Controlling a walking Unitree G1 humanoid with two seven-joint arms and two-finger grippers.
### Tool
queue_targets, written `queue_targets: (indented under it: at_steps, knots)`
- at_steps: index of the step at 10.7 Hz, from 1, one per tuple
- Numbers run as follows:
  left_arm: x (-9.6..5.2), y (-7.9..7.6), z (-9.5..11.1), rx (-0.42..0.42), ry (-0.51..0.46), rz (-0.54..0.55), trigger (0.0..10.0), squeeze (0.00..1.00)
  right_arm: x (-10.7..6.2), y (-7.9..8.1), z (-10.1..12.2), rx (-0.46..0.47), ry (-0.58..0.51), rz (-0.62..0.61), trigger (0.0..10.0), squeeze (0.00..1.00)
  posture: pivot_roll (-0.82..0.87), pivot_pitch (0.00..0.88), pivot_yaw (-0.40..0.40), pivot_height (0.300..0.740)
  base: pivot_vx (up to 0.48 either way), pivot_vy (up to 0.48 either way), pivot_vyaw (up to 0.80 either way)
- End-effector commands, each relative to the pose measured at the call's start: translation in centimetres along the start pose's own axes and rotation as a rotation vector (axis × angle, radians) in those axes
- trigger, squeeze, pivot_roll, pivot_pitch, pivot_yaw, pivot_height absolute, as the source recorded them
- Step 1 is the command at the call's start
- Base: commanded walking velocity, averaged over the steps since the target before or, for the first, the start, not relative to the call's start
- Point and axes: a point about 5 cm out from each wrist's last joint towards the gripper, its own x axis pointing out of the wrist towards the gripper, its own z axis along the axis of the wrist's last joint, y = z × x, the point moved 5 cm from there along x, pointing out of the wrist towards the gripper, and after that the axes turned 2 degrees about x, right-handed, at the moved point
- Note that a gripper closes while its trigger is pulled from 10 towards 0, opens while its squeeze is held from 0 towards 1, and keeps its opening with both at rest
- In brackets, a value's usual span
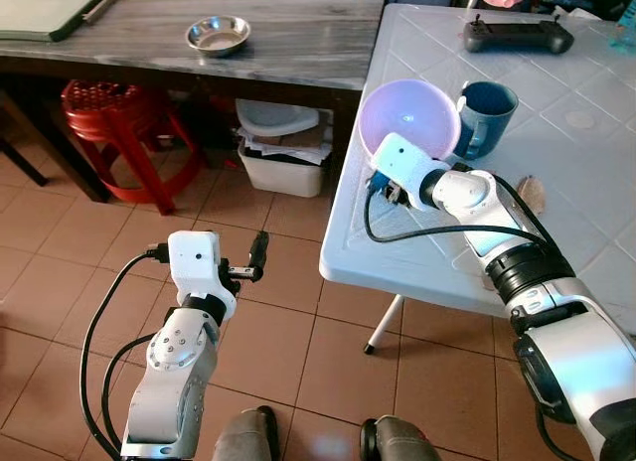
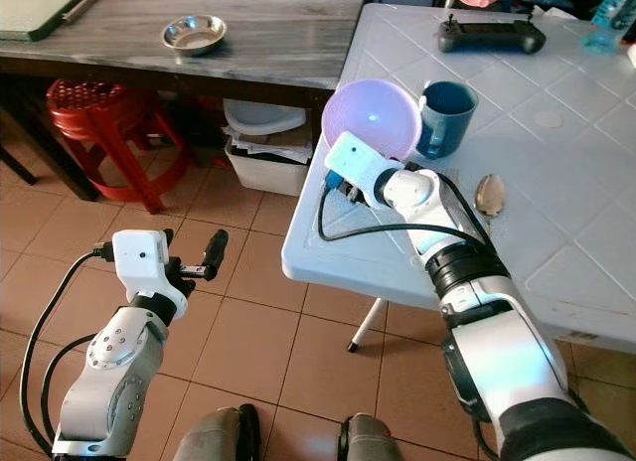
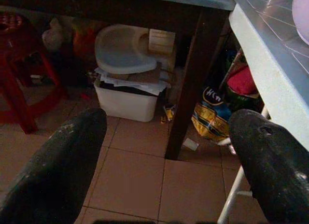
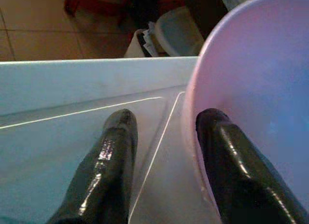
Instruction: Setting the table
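The lilac bowl (image 1: 408, 118) sat near the white surface's (image 1: 556, 193) corner, beside the blue mug (image 1: 486, 115); our right gripper (image 4: 164, 137) straddled its rim, jaws spread. We judged a firm rim pinch wise before lifting; left gripper (image 3: 169, 151) hung open, idle

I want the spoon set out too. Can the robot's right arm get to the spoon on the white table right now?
Probably not right now. The right gripper has one finger inside the purple bowl and one outside its rim, so it is busy. The spoon lies close beside that arm on the white table, with nothing covering it.
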Motion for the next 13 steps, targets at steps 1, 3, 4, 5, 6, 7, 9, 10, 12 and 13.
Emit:
queue_targets:
  at_steps: [1,3,4,5,6,7,9,10,12,13]
  knots:
    - [0.0,0.3,-0.3,0.008,0.014,0.002,10.0,0.0,-0.1,0.2,-0.5,-0.062,0.017,0.011,0.0,0.0,0.0,0.133,0.068,0.74,0.0,0.0,0.0]
    - [-0.1,0.2,-0.5,0.003,0.025,0.002,10.0,0.0,-0.3,0.4,-0.5,-0.146,0.017,0.012,0.0,0.0,0.0,0.129,0.07,0.74,0.0,0.0,0.0]
    - [-0.1,0.3,-0.6,0.004,0.027,0.001,10.0,0.0,-0.2,0.5,-0.5,-0.15,0.018,0.015,0.0,0.0,0.0,0.128,0.072,0.74,0.0,0.0,0.0]
    - [-0.1,0.3,-0.6,0.007,0.029,-0.001,10.0,0.0,-0.2,0.6,-0.5,-0.154,0.015,0.015,0.0,0.0,0.0,0.128,0.074,0.74,0.0,0.0,0.0]
    - [0.0,0.3,-0.7,0.008,0.036,-0.001,10.0,0.0,-0.2,0.7,-0.6,-0.162,0.01,0.014,0.0,0.0,0.0,0.127,0.074,0.74,0.0,0.0,0.0]
    - [0.0,0.3,-0.8,0.007,0.039,0.003,10.0,0.0,-0.3,0.7,-0.4,-0.171,0.002,0.013,0.0,0.0,0.0,0.127,0.074,0.74,0.0,0.0,0.0]
    - [-0.1,0.6,-0.6,0.018,0.029,0.023,10.0,0.0,-0.8,0.0,2.6,-0.181,-0.137,-0.049,0.0,0.0,0.0,0.123,0.069,0.74,0.0,0.0,0.0]
    - [0.0,0.8,-0.5,0.013,0.023,0.038,10.0,0.0,-1.5,-0.3,4.5,-0.138,-0.221,-0.087,0.0,0.0,0.0,0.116,0.067,0.74,0.0,0.0,0.0]
    - [0.6,0.3,0.6,0.013,-0.02,0.028,10.0,0.0,-3.0,1.4,5.5,-0.041,-0.347,-0.154,0.0,0.0,0.0,0.09,0.063,0.74,0.0,0.409,0.0]
    - [0.9,0.4,0.9,0.007,-0.029,0.037,10.0,0.0,-3.7,2.3,4.9,0.002,-0.358,-0.195,0.0,0.0,0.0,0.084,0.064,0.74,0.0,0.48,0.0]
